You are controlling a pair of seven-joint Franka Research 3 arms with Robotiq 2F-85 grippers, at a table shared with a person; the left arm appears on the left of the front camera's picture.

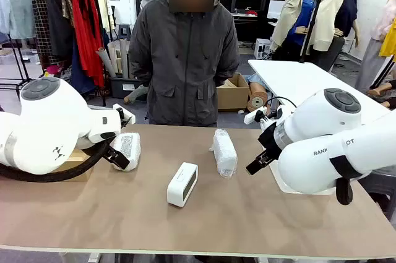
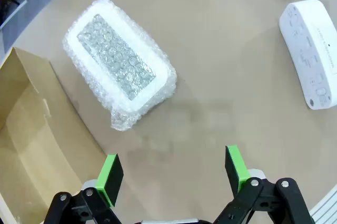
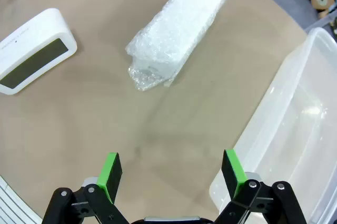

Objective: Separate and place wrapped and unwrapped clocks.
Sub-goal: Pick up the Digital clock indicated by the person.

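Bare clock (image 1: 182, 184) sits mid-table (image 1: 124, 226), up on its long edge with the dark display turned toward the robot's right. It looks like a hard, smooth plastic shell, probably light and a bit slick for the pads. I'd pinch it across the thin dimension at mid-length and keep off the display. Left wrapped clock (image 2: 118, 68) lies flat to the robot's left of the bare clock and a little farther across, apart from it. Right wrapped clock (image 3: 179, 26) lies just to its right, also a little farther across, long axis pointing away from the robot. Both are in bubble wrap, so they're squashy and the film can slide over the block inside. The loose crumpled ends are no good to grab, so close on the middle of the block across its short width and expect some give. Left gripper (image 2: 172, 171) hovers on the near side of the left wrapped clock, jaws wide apart, nothing between them. Right gripper (image 3: 172, 172) hangs to the right of the bare clock, jaws equally spread and empty. An open cardboard box (image 2: 31, 129) sits far left of the bare clock, a clear plastic tub (image 3: 295, 129) far right. A person (image 1: 182, 59) stands across the table beyond it.
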